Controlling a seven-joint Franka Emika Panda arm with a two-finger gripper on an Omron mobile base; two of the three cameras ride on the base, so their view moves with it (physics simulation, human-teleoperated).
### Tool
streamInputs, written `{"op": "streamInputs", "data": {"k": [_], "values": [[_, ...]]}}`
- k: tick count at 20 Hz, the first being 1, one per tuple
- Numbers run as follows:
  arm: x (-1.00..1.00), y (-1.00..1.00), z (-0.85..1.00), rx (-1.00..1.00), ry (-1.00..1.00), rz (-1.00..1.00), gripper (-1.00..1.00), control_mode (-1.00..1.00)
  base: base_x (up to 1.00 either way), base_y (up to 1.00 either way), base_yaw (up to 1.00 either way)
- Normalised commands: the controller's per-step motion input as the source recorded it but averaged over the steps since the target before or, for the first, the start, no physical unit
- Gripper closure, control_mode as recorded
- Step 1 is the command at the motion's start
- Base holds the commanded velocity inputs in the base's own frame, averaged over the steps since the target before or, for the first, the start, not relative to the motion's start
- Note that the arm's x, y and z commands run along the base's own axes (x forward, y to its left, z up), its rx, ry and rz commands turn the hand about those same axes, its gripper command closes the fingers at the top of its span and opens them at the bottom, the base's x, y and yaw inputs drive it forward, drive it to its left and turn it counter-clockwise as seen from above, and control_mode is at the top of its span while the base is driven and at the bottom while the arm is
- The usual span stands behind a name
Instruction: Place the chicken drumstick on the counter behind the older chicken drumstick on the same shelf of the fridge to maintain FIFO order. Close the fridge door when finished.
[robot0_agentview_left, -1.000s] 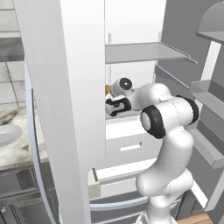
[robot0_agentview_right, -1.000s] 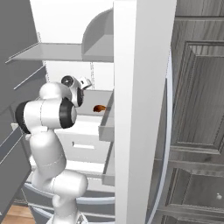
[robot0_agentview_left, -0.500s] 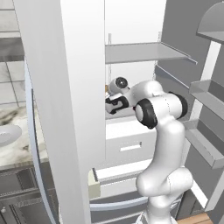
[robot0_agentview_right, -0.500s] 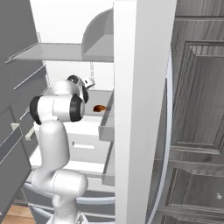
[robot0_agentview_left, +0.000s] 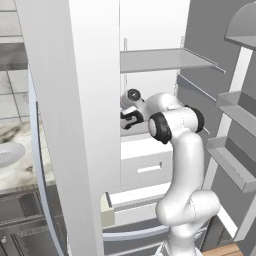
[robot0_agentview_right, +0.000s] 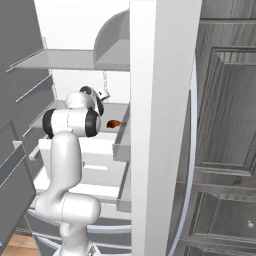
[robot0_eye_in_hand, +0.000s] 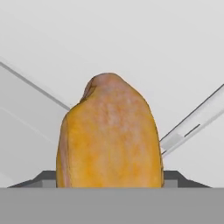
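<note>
Golden orange-brown chicken drumstick (robot0_eye_in_hand: 109, 135), clamped in the gripper (robot0_agentview_left: 131, 117), looms large at six o'clock in the hand view against white fridge (robot0_agentview_left: 75, 100) interior. A second drumstick (robot0_agentview_right: 114, 123) lies on the shelf (robot0_agentview_right: 112, 112), at three o'clock of the arm's wrist. Marbled counter (robot0_agentview_left: 20, 170) sits at nine o'clock, outside the door.

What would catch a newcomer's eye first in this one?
The golden drumstick looms large in the hand view, held right at the gripper. In the base views, the white arm reaches deep into the open fridge, and a second small brown drumstick lies on the white shelf.
</note>
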Motion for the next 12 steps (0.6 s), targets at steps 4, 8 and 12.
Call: {"op": "streamInputs", "data": {"k": [4,8,12], "values": [[0.04,0.07,-0.40,-0.03,0.00,0.00,-1.00,-1.00,0.00,0.00,0.00],[-0.15,0.00,-0.27,0.00,0.00,-0.01,-1.00,-1.00,0.00,0.00,0.00],[-0.24,0.00,-0.03,0.00,0.00,0.00,-1.00,-1.00,0.00,0.00,0.00]]}}
